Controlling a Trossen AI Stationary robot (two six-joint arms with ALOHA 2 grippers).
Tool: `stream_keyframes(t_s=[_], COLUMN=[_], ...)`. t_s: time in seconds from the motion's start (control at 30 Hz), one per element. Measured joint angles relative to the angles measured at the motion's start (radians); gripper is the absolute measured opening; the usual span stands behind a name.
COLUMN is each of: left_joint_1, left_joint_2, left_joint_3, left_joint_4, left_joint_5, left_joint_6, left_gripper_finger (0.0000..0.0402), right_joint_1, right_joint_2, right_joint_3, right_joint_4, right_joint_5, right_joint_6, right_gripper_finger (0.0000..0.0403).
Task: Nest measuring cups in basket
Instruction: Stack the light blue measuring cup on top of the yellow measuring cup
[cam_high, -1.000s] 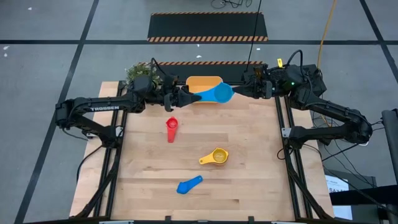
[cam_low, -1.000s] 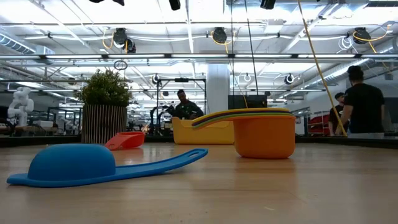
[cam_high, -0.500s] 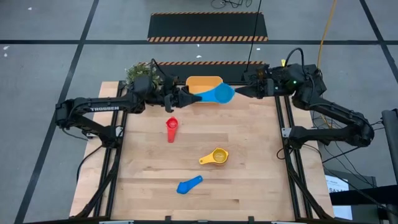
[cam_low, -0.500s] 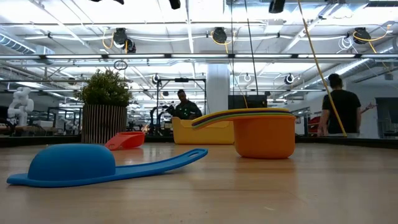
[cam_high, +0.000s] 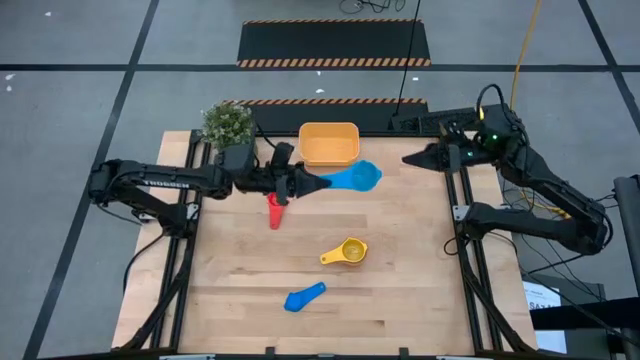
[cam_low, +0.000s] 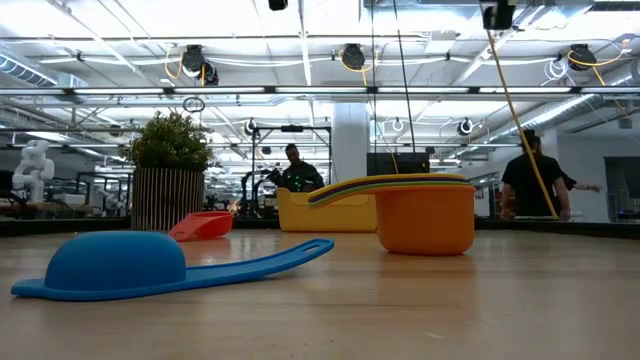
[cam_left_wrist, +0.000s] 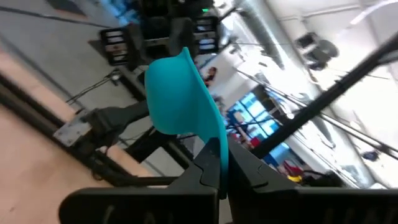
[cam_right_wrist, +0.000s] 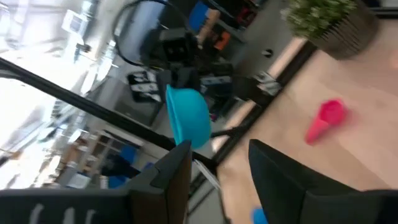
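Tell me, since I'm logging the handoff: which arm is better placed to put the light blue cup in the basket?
Left. Its gripper is shut on the light blue cup just in front of the basket; the right gripper is open, empty, off at the table's edge.

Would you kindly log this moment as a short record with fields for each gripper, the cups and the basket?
left gripper: shut on the light blue cup by its handle, held above the table in front of the basket
right gripper: open, empty, near the table's right edge
basket: at the far edge, beside the potted plant
red cup: on the table
yellow-orange cup stack: mid-table
blue cup: upside down at the near side
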Motion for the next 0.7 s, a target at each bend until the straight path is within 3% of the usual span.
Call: stream_keyframes(t_s=[0.3,0.7], left_joint_1=[-0.107,-0.277], left_joint_2=[0.000,0.013], left_joint_3=[0.000,0.000], left_joint_4=[-0.097,-0.111], left_joint_5=[-0.183,-0.495], left_joint_6=[-0.101,-0.168], left_gripper_finger=[0.0007,0.0012], right_joint_1=[-0.024,-0.024], right_joint_2=[-0.079,-0.151], right_joint_3=[0.000,0.000], right_joint_4=[-0.288,-0.353], right_joint_5=[0.003,-0.034], right_joint_6=[-0.159,-0.372], right_gripper_finger=[0.0163,0.0163])
